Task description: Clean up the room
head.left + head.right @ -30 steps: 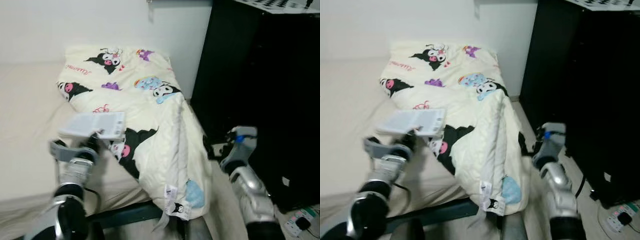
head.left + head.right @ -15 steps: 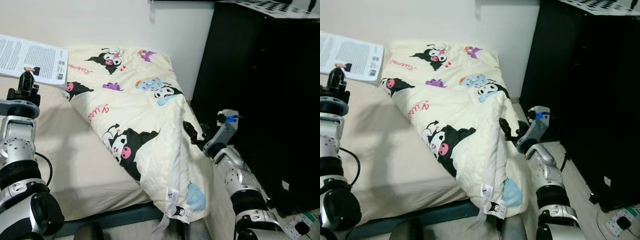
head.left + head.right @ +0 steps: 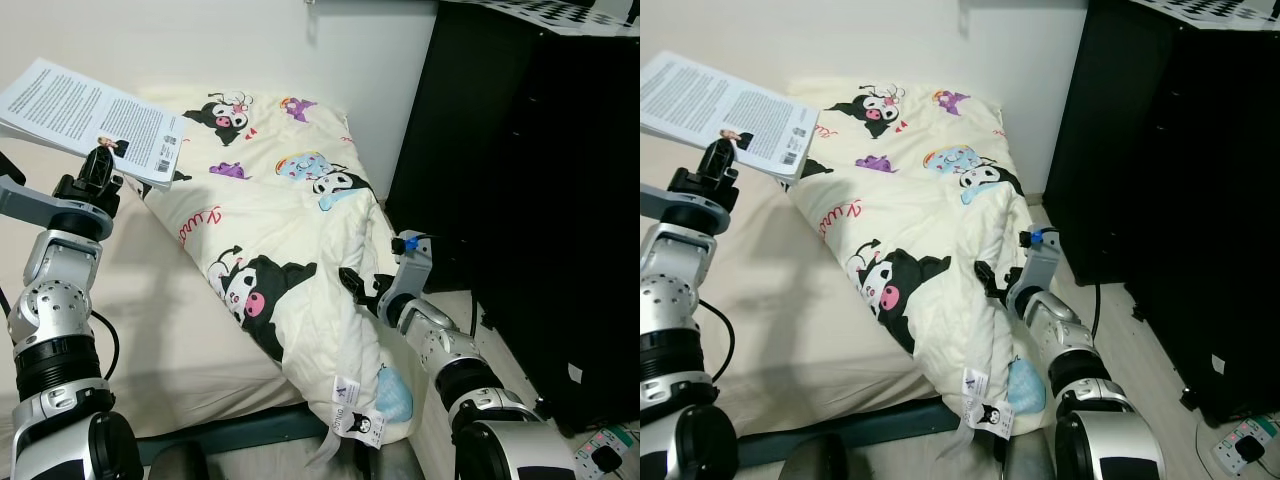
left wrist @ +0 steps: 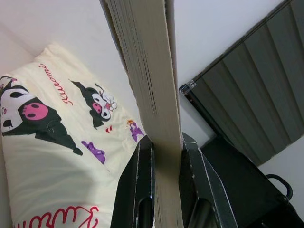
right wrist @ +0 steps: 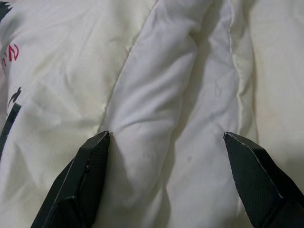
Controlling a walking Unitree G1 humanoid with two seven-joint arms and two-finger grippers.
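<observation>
A white book (image 3: 95, 118) with printed text on its cover is held up above the bed's left side. My left gripper (image 3: 100, 165) is shut on its lower edge, and the left wrist view has the page block (image 4: 152, 95) clamped between both fingers (image 4: 140, 190). A cream quilt (image 3: 280, 230) with black cartoon figures lies bunched along the bed's right side and hangs over the corner. My right gripper (image 3: 362, 290) is open at the quilt's folded edge (image 5: 161, 118), its fingers (image 5: 80, 180) spread against the fabric.
The beige mattress (image 3: 160, 340) lies bare left of the quilt. A tall black cabinet (image 3: 530, 190) stands close on the right. A power strip (image 3: 600, 450) lies on the floor at the lower right. The white wall (image 3: 200, 40) backs the bed.
My left arm has lifted the book from low over the quilt to high on the left. My right gripper has moved leftward from beside the cabinet onto the quilt's edge.
</observation>
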